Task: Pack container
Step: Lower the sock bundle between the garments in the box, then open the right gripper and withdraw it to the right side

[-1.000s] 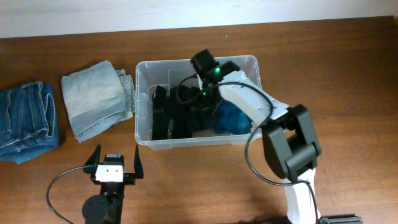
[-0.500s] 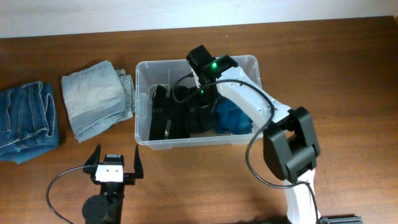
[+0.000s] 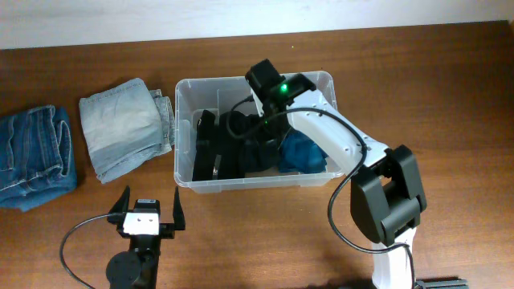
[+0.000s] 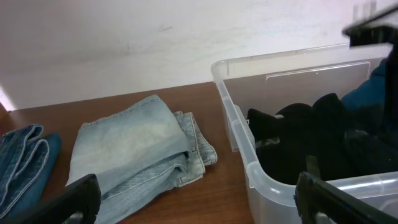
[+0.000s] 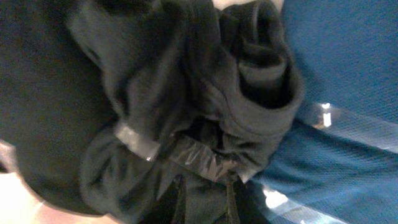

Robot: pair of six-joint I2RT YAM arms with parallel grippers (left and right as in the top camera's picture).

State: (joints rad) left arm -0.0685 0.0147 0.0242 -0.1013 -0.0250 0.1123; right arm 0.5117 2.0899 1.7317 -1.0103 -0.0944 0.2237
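Note:
The clear plastic container (image 3: 183,87) stands at the table's middle back; its near corner shows in the left wrist view (image 4: 233,118). Inside lie a black garment (image 3: 218,151) and a blue garment (image 3: 302,152). My right gripper (image 3: 259,136) reaches down into the container. In the right wrist view its fingers (image 5: 203,199) are close together over bunched black cloth (image 5: 186,93), with the blue cloth (image 5: 348,62) beside it. My left gripper (image 3: 148,210) is open and empty near the front edge, left of the container; its fingers also show in the left wrist view (image 4: 202,205).
Folded light-wash jeans (image 3: 124,124) lie left of the container, close to its left wall; they also show in the left wrist view (image 4: 134,146). Folded darker blue jeans (image 3: 32,156) lie at the far left and appear in the left wrist view (image 4: 22,155).
The right arm's elbow has swung a little to the right, and its wrist has shifted slightly while staying inside the container. The left arm has not moved.

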